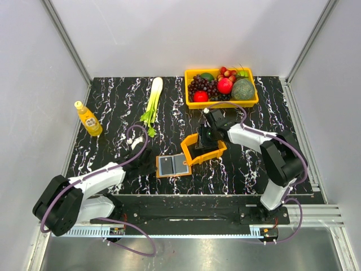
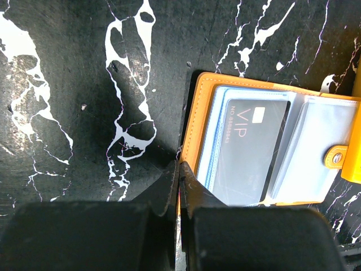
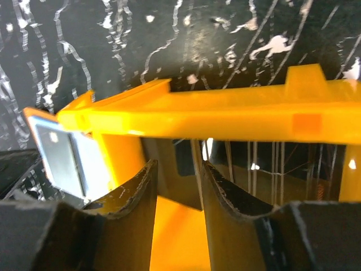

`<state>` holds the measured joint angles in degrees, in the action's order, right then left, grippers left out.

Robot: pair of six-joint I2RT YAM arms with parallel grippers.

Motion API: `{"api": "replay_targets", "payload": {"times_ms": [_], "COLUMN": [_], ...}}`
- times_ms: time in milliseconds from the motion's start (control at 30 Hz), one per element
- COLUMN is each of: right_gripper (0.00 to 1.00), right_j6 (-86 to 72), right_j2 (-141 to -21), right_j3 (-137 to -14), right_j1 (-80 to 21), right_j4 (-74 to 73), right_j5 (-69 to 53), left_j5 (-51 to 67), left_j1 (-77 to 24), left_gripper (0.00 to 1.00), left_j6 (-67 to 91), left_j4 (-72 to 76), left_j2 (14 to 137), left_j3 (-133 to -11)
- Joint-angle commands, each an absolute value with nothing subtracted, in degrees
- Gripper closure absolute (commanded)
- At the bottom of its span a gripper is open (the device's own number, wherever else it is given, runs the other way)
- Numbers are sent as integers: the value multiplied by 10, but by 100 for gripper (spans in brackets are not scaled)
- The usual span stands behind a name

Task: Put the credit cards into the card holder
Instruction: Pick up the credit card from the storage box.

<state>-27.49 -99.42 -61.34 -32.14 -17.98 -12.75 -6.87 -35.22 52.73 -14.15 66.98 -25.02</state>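
Tabletop (image 1: 113,116): card holder (image 2: 197,124) between (left) jaws

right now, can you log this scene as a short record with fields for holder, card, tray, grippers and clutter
holder: flat orange folding card holder, open on the black marbled table
card: dark VIP card tucked in a clear sleeve of the holder
tray: small orange plastic tray, right of the holder
left gripper: shut at the holder's edge, seemingly pinching it
right gripper: down inside the tray, fingers slightly apart, load unclear
clutter: yellow fruit basket, green stalk vegetable, yellow bottle
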Motion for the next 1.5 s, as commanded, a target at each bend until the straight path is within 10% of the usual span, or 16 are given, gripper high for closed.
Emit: {"api": "replay_targets", "payload": {"times_ms": [0,533,1467], "right_gripper": [58,88,65], "right_j6": [-270,-263,-271], "right_j2": [-1025,-966,-1012], "right_j3": [-641,-614,-633], "right_j1": [-324,-330,-334], "right_j4": [-200,-113,-131], "right_j5": [-93,-250,-249], "left_j5": [-56,-50,-44], "left_j1": [-355,-355,-355], "left_gripper": [100,100,100], "left_j6": [519,518,515], "left_j4": [-160,-149,-147], "left_j2": [675,693,699], "left_j3": [-247,-251,-251]}}
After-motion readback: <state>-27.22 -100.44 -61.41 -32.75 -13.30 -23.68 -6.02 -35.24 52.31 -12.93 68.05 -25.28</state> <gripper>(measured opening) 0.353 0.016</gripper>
